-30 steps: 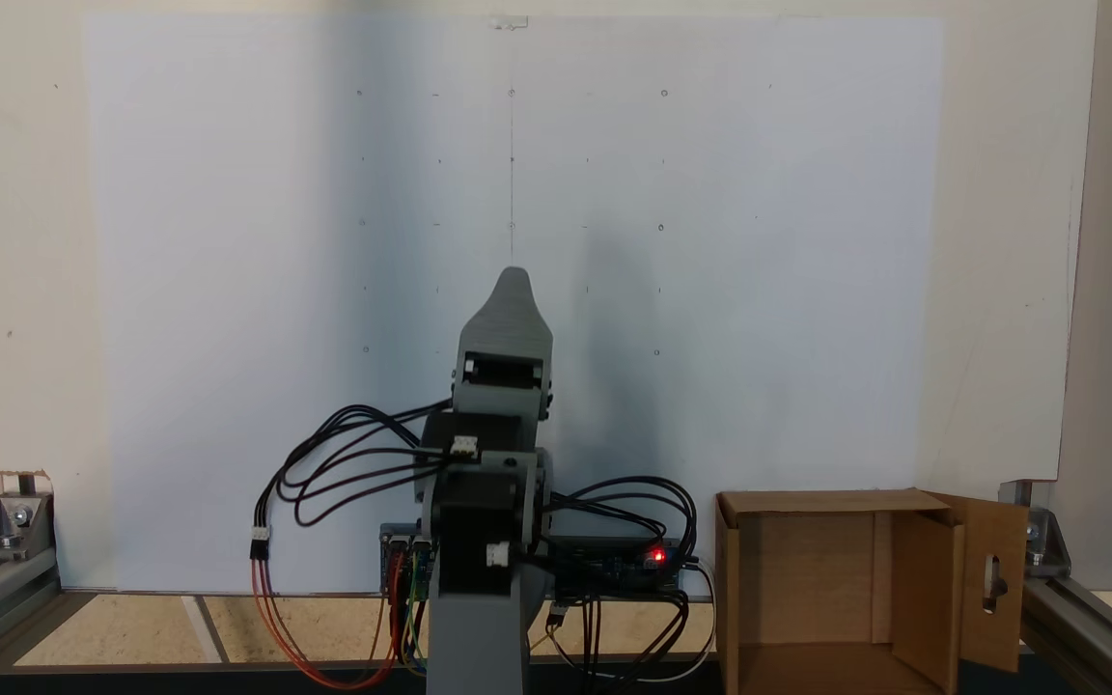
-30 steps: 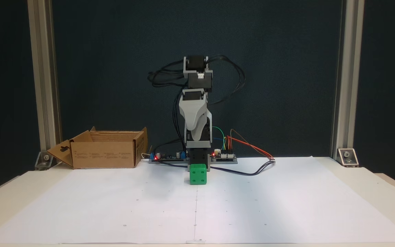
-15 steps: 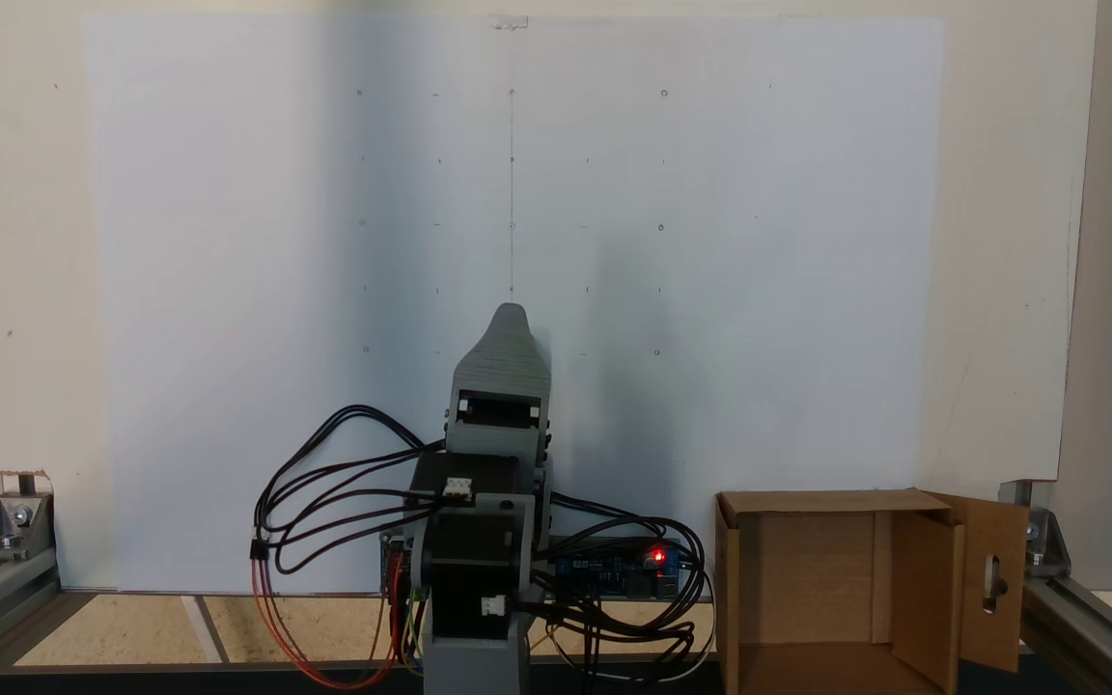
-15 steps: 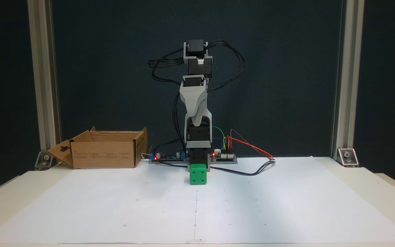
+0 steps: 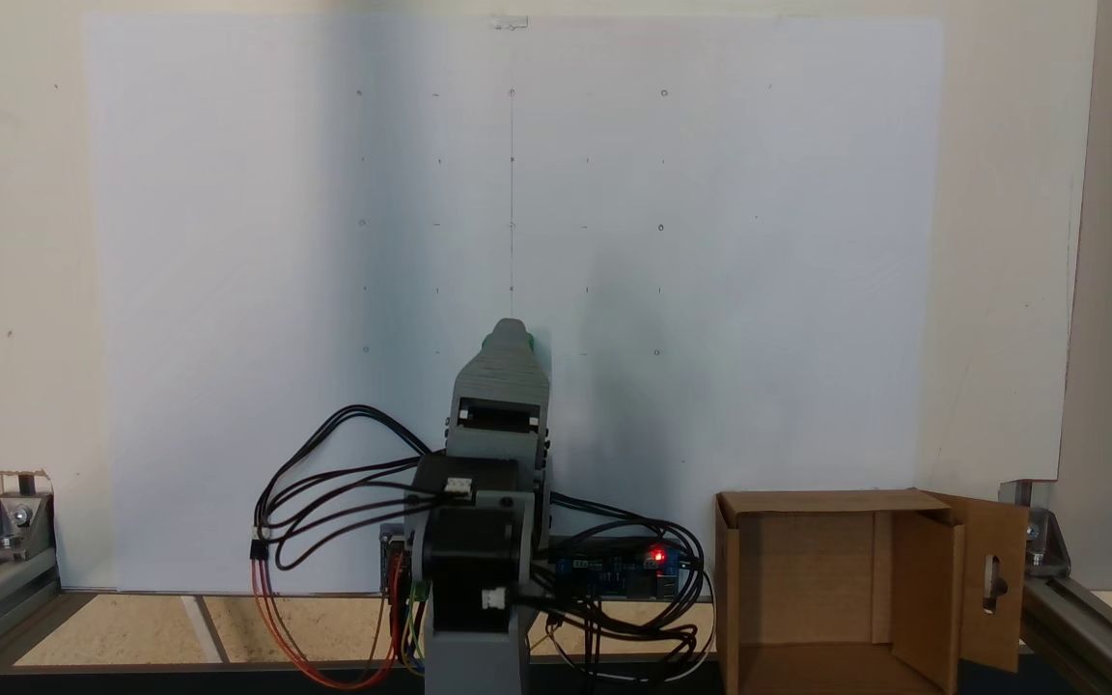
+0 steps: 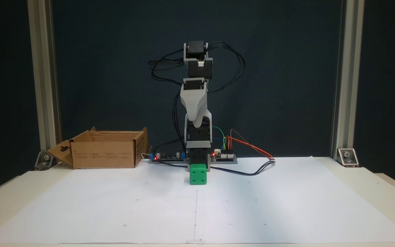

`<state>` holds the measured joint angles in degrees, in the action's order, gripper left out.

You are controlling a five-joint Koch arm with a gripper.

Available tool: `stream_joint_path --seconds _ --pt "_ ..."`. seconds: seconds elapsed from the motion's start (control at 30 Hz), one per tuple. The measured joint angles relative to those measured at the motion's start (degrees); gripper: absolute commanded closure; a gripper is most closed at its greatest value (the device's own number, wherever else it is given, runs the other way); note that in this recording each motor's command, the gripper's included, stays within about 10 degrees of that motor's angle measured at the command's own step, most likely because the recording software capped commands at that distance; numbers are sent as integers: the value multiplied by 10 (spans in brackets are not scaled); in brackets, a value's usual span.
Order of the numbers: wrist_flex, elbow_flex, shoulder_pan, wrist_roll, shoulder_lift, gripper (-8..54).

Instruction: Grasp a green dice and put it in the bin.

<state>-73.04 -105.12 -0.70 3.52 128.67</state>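
The tool (image 6: 197, 123) is seen drawn back and raised since a second ago, its jaw state indiscernible; the green dice (image 6: 198, 174) sits ungrasped on the bench (image 6: 81, 206), below it.

Grey printed arm (image 6: 195, 103), black servo blocks, looping black cables (image 5: 324, 463), red-lit boards

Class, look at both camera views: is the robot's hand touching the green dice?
Apart. In a fixed view the hand hangs well above the green dice, which sits alone on the white paper with the arm's own base between them.
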Motion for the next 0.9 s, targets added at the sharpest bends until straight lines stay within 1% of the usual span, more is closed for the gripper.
stream_joint_path --seconds 0.5,0.9 --pt "0 -83 13 0 -1 1" --pt "79 -137 20 -76 -5 -2"
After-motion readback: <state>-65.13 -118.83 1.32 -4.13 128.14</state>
